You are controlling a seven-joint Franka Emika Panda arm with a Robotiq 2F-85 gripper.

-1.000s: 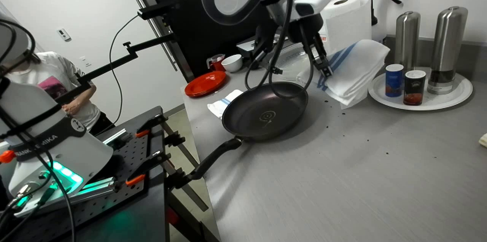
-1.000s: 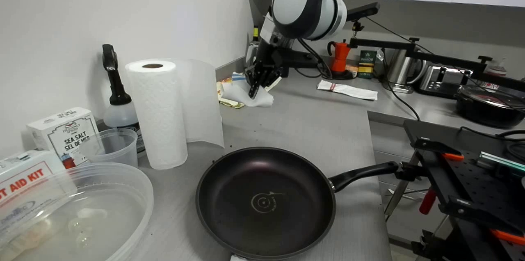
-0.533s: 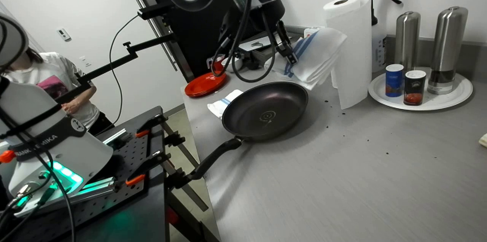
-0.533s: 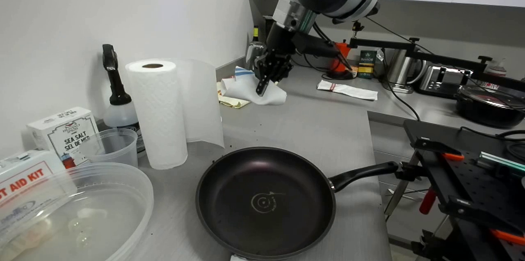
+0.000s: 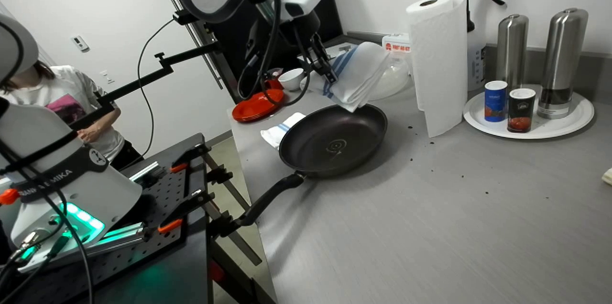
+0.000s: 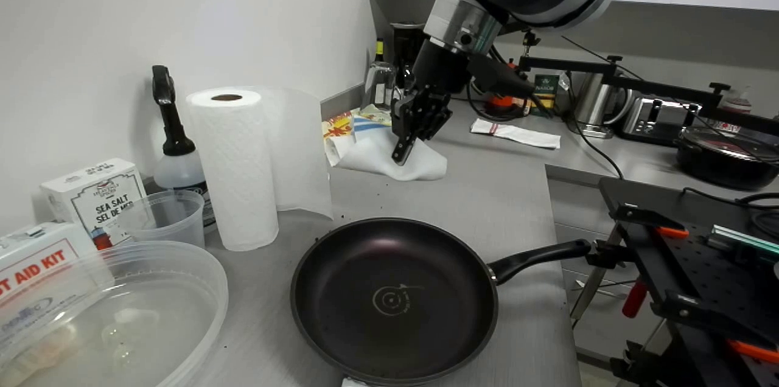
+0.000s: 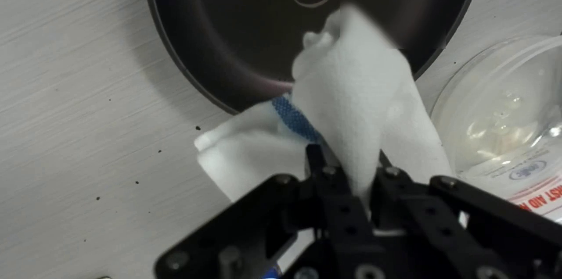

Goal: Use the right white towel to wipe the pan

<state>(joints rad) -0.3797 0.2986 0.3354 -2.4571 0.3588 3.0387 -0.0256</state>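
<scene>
Gripper (image 7: 349,156) has the folded white towel (image 5: 358,77) pinched between its fingers, up in the air; against a second ago the towel hangs nearer the pan (image 6: 392,308) and no longer screens the paper-towel roll (image 5: 437,62) in an exterior view. The pan sits unmoved on the desk (image 5: 430,227), its rim overlapped by the towel in the wrist view, contact not confirmed. Judgement: pick-up done, wiping probably not begun; next, lower the towel inside.

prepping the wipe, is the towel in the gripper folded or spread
Folded: in an exterior view, the blue-striped towel shows stacked layers along one edge.
</scene>
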